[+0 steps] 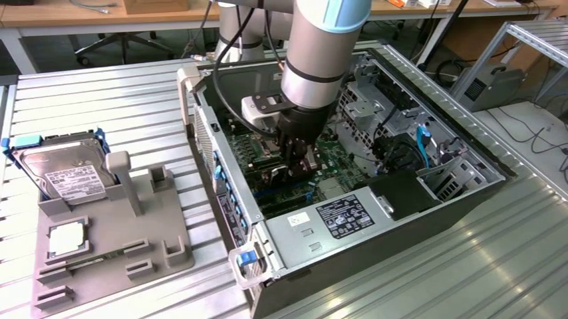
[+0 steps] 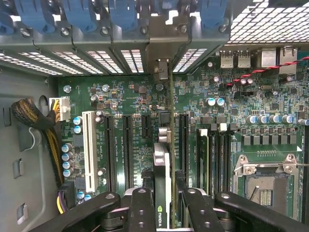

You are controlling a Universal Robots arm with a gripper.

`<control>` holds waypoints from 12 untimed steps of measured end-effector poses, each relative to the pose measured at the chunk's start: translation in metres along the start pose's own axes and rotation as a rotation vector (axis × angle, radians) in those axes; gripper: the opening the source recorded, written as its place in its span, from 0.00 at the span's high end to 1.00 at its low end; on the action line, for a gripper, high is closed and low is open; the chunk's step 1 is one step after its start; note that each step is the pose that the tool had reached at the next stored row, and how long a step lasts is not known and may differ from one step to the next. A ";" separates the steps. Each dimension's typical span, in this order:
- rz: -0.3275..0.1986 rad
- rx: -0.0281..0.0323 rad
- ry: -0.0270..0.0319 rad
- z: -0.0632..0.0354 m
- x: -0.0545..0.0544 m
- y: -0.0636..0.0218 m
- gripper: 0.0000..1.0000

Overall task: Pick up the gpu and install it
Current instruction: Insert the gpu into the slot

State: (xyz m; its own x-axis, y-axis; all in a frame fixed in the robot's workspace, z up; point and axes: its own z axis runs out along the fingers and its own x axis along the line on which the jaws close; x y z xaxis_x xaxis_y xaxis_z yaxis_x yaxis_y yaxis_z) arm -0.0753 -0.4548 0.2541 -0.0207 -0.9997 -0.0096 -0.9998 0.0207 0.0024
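Note:
The gpu (image 2: pixel 161 159) shows edge-on in the wrist view, a thin card standing upright over the green motherboard (image 2: pixel 120 96). Its silver bracket end (image 2: pixel 161 67) reaches the rear slot openings of the case. My gripper (image 2: pixel 164 198) is shut on the gpu, one black finger (image 2: pixel 141 208) on each side of the card. The card stands between two long black expansion slots (image 2: pixel 126 145). In the exterior view my gripper (image 1: pixel 297 159) is down inside the open computer case (image 1: pixel 443 199), with the dark gpu (image 1: pixel 277 176) beneath it, close to the board.
A white slot (image 2: pixel 89 145) and a braided cable bundle (image 2: pixel 38 121) lie beside the slots, and the CPU socket (image 2: pixel 265 188) is on the other side. On the exterior view's left, a grey fixture (image 1: pixel 116 246) holds a hard drive (image 1: pixel 66 169) and a chip (image 1: pixel 66 239).

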 end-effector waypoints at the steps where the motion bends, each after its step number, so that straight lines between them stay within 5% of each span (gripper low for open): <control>1: 0.000 -0.0001 0.0001 0.0000 0.000 0.0000 0.73; 12: 0.000 0.0024 0.0001 0.0000 0.000 0.0036 0.73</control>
State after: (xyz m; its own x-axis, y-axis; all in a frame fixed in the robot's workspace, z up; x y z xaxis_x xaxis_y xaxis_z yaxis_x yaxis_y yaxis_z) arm -0.0789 -0.4548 0.2542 -0.0206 -0.9997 -0.0095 -0.9998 0.0206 0.0001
